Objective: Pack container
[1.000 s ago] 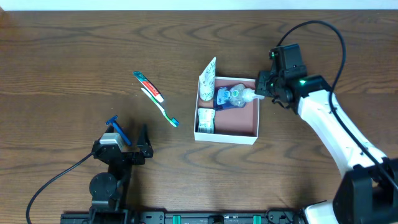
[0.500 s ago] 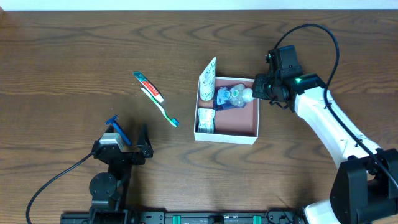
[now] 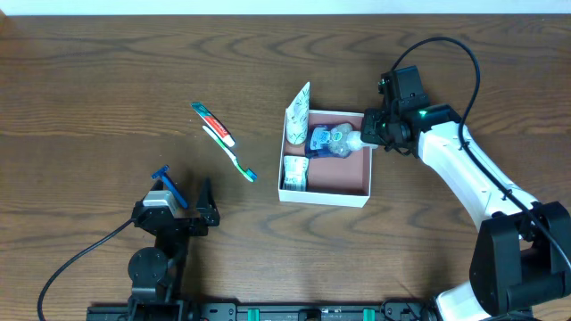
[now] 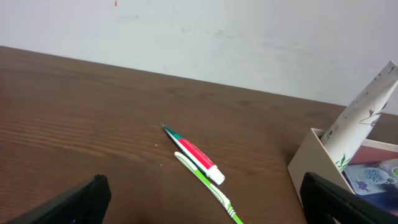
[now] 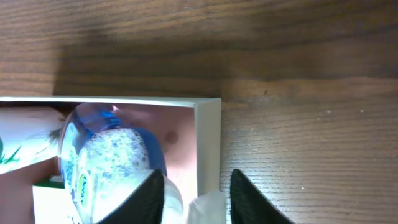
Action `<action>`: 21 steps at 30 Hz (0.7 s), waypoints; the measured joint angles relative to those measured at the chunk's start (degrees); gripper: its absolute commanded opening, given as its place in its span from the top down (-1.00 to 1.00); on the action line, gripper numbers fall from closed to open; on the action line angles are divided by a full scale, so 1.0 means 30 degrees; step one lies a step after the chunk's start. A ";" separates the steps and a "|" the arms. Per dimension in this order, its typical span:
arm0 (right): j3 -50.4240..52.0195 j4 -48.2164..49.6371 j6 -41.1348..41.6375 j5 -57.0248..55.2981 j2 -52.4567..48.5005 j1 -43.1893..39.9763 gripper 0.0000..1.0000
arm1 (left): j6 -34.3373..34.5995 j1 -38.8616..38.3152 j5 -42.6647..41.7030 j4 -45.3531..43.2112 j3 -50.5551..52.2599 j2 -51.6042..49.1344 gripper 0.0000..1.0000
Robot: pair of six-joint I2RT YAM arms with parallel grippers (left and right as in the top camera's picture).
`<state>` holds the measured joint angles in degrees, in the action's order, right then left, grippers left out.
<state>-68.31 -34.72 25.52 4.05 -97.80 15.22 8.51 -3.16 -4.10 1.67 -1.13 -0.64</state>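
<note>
The container (image 3: 326,197) is a white-walled square box with a pinkish floor at mid-table. In it lie a blue bottle (image 3: 326,141), a white tube (image 3: 298,111) leaning on the left wall, and a small green-and-white packet (image 3: 295,172). My right gripper (image 3: 369,132) hovers over the box's right wall (image 5: 208,143), jaws narrow around the bottle's white cap (image 5: 208,208). The cap touches one finger and a thin gap shows at the other, so a firm grip is unclear. My left gripper (image 3: 186,189) rests wide open at the near left, holding nothing.
A green toothbrush (image 3: 234,156) and a red-and-white toothpaste tube (image 3: 214,123) lie side by side left of the box, also seen in the left wrist view as toothbrush (image 4: 208,186) and tube (image 4: 196,152). A blue razor (image 3: 168,183) lies by the left gripper.
My right gripper has crept left and its jaws have narrowed round the cap. The bottle has slid slightly further into the box. The left arm has not moved.
</note>
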 measured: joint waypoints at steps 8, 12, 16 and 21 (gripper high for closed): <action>-0.0022 0.0233 0.0372 -0.0357 0.0000 -0.0007 0.87 | 0.0000 0.0000 0.0000 0.0000 0.0000 0.0000 -0.96; -0.0029 0.0386 0.0372 -0.0357 0.0000 -0.0007 0.95 | 0.0000 0.0000 0.0000 0.0000 0.0000 0.0000 -0.96; -0.0109 0.0357 0.0357 -0.0357 0.0000 -0.0007 0.97 | 0.0000 0.0000 0.0000 0.0000 0.0000 0.0000 -0.96; -0.0743 -0.0299 0.0197 -0.0350 -0.0015 -0.0007 0.97 | 0.0000 0.0000 0.0000 0.0000 0.0000 0.0000 -0.96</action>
<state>-70.54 -35.62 26.11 3.01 -97.84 15.20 8.51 -3.16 -4.10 1.67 -1.13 -0.64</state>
